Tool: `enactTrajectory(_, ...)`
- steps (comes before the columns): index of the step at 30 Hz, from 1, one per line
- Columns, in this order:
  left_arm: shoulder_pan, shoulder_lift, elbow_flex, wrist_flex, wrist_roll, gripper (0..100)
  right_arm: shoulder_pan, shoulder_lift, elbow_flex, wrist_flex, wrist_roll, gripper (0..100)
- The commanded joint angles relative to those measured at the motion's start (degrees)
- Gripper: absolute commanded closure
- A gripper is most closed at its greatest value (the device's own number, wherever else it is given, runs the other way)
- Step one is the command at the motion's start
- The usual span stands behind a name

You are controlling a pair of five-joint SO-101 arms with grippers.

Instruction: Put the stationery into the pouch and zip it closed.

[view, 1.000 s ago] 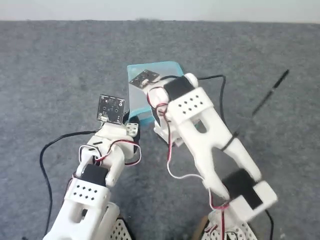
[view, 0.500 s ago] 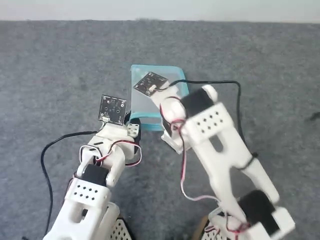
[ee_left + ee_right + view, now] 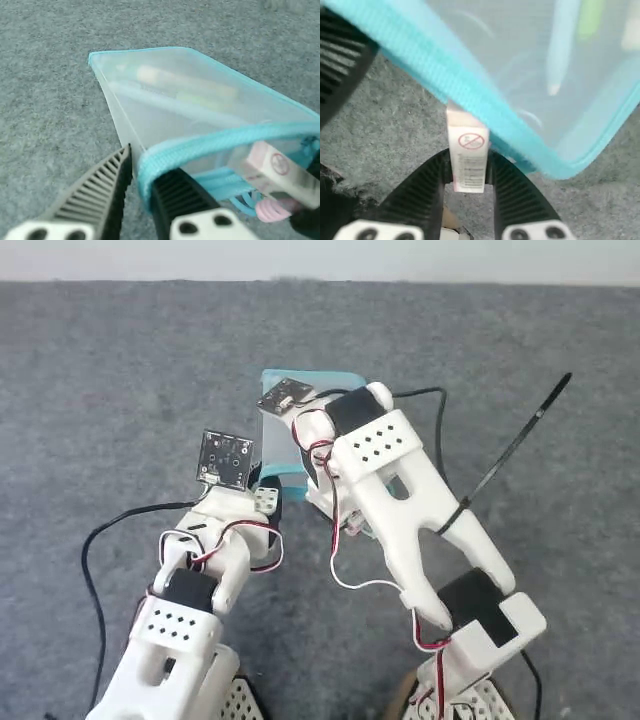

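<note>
So the grey felt-topped table (image 3: 100, 370) has loads of bare room: open surface to the left, right and far side of the action, nothing crowding the far edge. Both white arms sit at the near edge, the right arm (image 3: 400, 500) angled in over the middle and the left arm (image 3: 190, 590) coming up beside it. A black cable tie (image 3: 515, 445) sticks out off the right arm toward the right edge. The pouch (image 3: 280, 440) is around mid-table, see-through with a teal zipper band (image 3: 215, 142). Left gripper (image 3: 137, 165) is pinched tight on the pouch's near corner, right on that teal band. Inside you can make out a pale yellowish pen (image 3: 185, 82) and a light blue pen (image 3: 165, 102) lying along the length. Right gripper (image 3: 469, 157) is clamped on a small white block (image 3: 468, 167) just beside the zipper band. It has a red crossed-circle symbol, and the fine print under that is too small to read.
</note>
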Motion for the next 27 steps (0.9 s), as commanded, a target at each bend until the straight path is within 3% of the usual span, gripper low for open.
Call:
enactTrajectory(1, 0.9, -1.4, -0.8, -1.3, -1.8, 99, 1.9, -0.8, -3.2, 2.2, -0.6, 99.2)
enactTrajectory(8, 1.2, -1.4, -0.7, -1.1, -3.1, 99, 6.9, 0.8, -5.9, 2.2, -0.6, 99.2)
enactTrajectory(27, 1.2, -1.8, 0.3, -1.5, -3.2, 99, 7.3, 16.1, -18.8, 2.1, -4.7, 98.8)
